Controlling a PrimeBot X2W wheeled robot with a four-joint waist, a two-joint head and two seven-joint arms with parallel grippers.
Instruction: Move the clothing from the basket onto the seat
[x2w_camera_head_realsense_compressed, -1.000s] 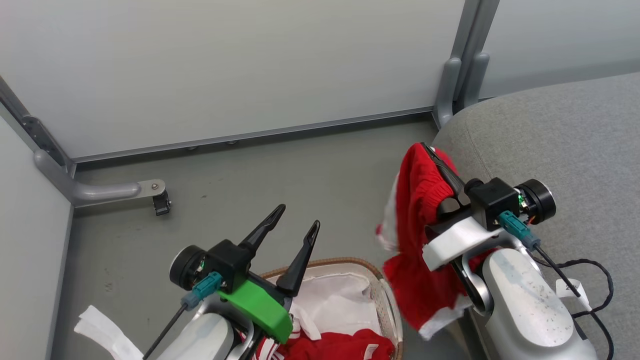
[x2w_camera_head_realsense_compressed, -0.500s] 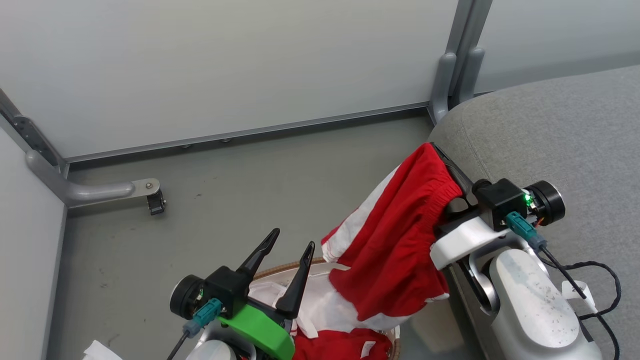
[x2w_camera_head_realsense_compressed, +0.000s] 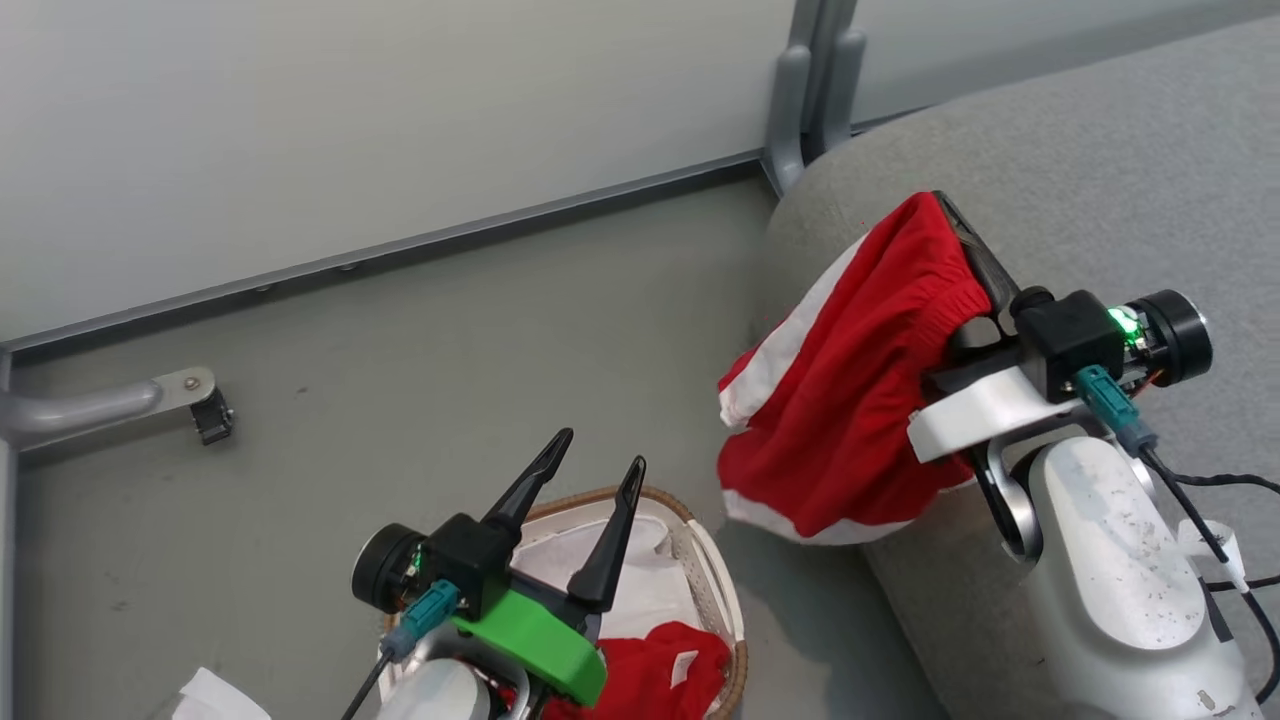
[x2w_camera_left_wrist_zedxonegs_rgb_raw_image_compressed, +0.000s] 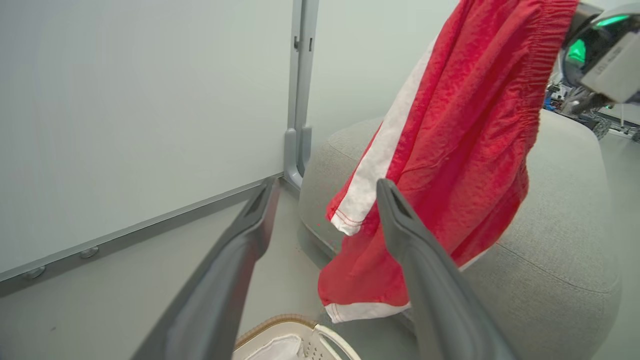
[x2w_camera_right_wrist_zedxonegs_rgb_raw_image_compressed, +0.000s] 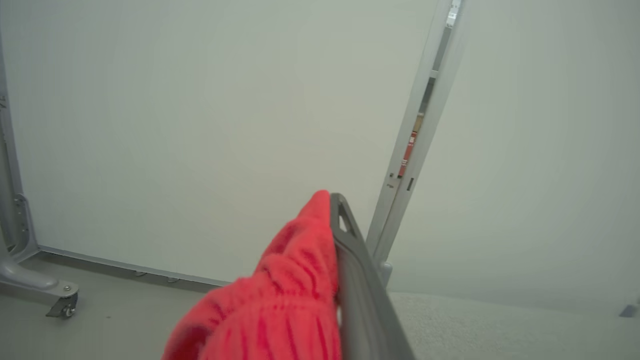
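Right end effector (x2w_camera_head_realsense_compressed: 948, 212) clamped on red shorts (x2w_camera_head_realsense_compressed: 850, 390), which hang below it at the seat (x2w_camera_head_realsense_compressed: 1050, 150) edge. Left end effector (x2w_camera_head_realsense_compressed: 600, 450), fingers wide and empty, above the basket (x2w_camera_head_realsense_compressed: 716, 590).

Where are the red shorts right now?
Head view, right side: the red shorts hang from the right claw, beside the grey seat, beyond the basket.

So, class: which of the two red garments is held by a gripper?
The white-striped red garment hanging from the right gripper; the other garment lies in the basket.
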